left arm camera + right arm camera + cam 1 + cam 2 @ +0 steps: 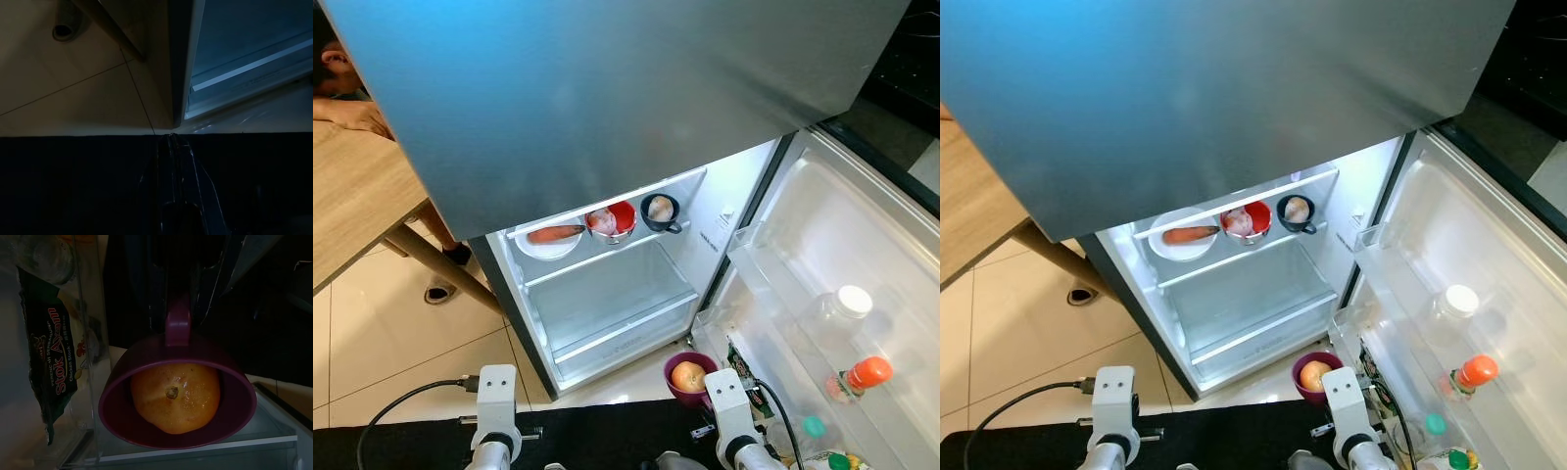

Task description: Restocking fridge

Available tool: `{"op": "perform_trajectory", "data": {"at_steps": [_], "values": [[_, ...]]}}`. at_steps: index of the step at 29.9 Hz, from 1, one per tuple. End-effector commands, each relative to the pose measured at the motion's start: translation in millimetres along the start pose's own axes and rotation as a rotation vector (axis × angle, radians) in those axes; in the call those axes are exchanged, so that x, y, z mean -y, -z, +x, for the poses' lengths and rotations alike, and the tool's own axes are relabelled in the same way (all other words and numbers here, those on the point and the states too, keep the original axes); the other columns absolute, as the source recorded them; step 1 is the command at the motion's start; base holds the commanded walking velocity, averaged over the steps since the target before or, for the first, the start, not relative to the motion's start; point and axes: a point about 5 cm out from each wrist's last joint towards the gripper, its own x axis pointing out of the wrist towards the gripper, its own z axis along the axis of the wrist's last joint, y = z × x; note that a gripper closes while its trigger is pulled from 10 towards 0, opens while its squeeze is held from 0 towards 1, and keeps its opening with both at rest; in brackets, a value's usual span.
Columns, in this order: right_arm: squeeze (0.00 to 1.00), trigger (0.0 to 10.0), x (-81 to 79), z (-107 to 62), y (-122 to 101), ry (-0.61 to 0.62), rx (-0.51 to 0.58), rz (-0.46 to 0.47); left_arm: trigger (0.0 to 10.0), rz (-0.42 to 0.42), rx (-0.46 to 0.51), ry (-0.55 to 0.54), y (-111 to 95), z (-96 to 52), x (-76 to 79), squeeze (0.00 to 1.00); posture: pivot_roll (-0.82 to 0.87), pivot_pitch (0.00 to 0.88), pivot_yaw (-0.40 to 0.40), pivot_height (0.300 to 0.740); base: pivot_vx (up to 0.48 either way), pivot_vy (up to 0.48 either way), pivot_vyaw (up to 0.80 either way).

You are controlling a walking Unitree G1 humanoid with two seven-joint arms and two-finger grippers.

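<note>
- Right gripper (188,308), lower centre, clamps the handle of a purple cup (683,378) holding an orange (688,376).
- Left gripper (172,147): fingers closed, empty.
- Fridge (607,294) open behind.

Fridge (607,323) open ahead; on its upper shelf, left to right: plate (548,245) with carrot (554,233), bowl (612,222), cup (661,211); door (842,294) at right holds bottles (858,378); mug (687,378) with orange (688,376) low in front.

2 silver arms (497,403), black cable, black fingers (172,186).
</note>
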Motion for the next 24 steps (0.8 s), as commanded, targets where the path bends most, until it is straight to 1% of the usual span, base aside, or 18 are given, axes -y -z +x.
{"op": "perform_trajectory", "data": {"at_steps": [1,3,4,7,8,10,24], "values": [[0.00,10.0,-0.9,-1.0,0.5,-0.003,0.011,0.001,10.0,0.023,-0.015,-0.002,5.7,-3.1,-1.0,0.00,-0.14,0.117,0.013,0.731,0.000,0.000,0.00],[0.00,10.0,-1.0,-1.0,0.4,-0.003,0.011,0.001,10.0,0.025,-0.014,-0.003,5.4,-3.0,-1.2,0.00,-0.14,0.117,0.013,0.731,0.000,0.000,0.00],[0.00,10.0,-1.0,-0.9,0.2,-0.004,0.012,0.001,10.0,0.035,-0.011,0.000,4.8,-2.8,-1.1,0.00,-0.14,0.117,0.013,0.731,0.000,-0.480,0.00],[0.00,10.0,-1.1,-0.8,0.0,-0.004,0.012,0.001,10.0,0.031,-0.014,-0.004,5.0,-2.7,-1.3,0.00,-0.14,0.116,0.013,0.731,0.000,-0.480,0.00],[0.00,10.0,-1.2,-0.7,-0.1,-0.004,0.012,0.001,10.0,-0.002,-0.016,-0.019,5.4,-2.9,-2.5,0.00,-0.14,0.117,0.014,0.731,0.000,0.000,0.00],[0.00,10.0,-1.3,-0.6,-0.2,-0.003,0.012,0.002,10.0,-0.018,-0.019,-0.033,5.5,-2.8,-3.9,0.00,-0.14,0.117,0.013,0.731,0.000,0.000,0.00],[0.00,10.0,-2.1,-0.9,0.2,-0.006,0.012,0.002,10.0,-0.029,-0.001,-0.027,4.5,-3.5,-4.4,0.00,-0.14,0.118,0.012,0.731,0.000,0.000,0.00]]}}
